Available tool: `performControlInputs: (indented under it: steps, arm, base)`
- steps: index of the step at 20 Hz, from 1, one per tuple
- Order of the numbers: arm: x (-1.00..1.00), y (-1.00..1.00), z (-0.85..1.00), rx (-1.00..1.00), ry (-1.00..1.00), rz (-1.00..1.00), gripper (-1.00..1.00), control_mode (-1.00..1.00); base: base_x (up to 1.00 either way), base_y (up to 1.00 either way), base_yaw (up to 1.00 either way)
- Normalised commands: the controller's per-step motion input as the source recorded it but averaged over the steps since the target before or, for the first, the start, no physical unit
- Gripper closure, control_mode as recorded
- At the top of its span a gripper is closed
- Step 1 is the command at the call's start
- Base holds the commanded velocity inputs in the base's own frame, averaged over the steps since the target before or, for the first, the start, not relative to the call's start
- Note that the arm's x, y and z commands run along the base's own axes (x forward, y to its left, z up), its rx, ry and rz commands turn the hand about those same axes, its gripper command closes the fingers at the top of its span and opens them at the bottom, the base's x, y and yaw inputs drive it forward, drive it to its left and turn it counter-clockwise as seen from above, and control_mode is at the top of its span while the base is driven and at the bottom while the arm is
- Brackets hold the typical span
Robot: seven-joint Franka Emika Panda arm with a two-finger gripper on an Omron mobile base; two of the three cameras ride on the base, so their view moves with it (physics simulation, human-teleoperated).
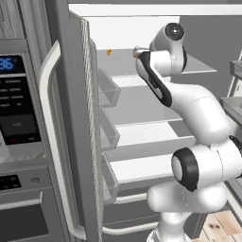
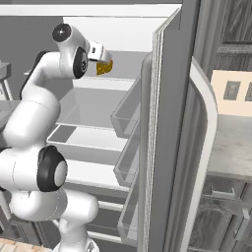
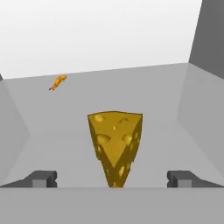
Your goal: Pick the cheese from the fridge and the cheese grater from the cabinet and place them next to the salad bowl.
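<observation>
Arm bent upward, reaching into open fridge [image 1: 71, 142] at top shelf [image 3: 144, 87]. Claw [image 3: 112, 178] spread wide, fingertips flanking cheese [image 3: 114, 144] wedge without touching. Cheese stands on shelf; tiny orange speck [image 3: 57, 82] behind.

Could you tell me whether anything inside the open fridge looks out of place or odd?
Nothing looks spilled or damaged. The cheese stands upright on the top shelf of the fridge, centred between the open gripper fingertips. The one oddity is a tiny orange speck lying farther back on that shelf.
</observation>
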Motion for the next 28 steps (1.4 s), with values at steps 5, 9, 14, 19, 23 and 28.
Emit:
performControlInputs:
  steps: [5,9,14,19,23,28]
  arm:
    - [0.36,0.00,-0.05,0.00,0.05,0.02,-1.00,-1.00]
    - [0.20,0.00,-0.11,0.00,0.05,0.01,-1.00,-1.00]
    - [0.00,-0.01,-0.17,0.00,0.01,0.00,-1.00,-1.00]
    - [0.00,-0.09,-0.18,0.00,0.00,0.00,-1.00,-1.00]
    - [0.10,-0.07,-0.10,0.00,0.00,0.00,-1.00,-1.00]
    - [0.26,0.01,0.00,0.00,0.00,0.00,-1.00,-1.00]
  base:
    - [0.00,0.00,0.00]
    - [0.00,0.00,0.00]
    - [0.00,0.00,0.00]
    - [0.00,0.00,0.00]
    - [0.00,0.00,0.00]
    - [0.00,0.00,0.00]
